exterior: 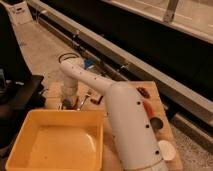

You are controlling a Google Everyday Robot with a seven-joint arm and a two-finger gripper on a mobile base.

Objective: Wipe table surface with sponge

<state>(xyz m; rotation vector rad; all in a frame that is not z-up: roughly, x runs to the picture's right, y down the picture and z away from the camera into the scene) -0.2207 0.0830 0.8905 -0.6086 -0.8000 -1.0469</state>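
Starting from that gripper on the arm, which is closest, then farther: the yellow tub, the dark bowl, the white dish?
The gripper hangs low, left of centre.
1. Yellow tub, right beside it, lower left.
2. Dark bowl, off to the right.
3. White dish, right, nearest the camera.

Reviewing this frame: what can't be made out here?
- Sponge: not identifiable in the camera view; the gripper, low at the table surface's far left, and the yellow tub's rim hide that spot.
- Table's middle: covered by the arm.
- Right edge: small items too blurred to name.
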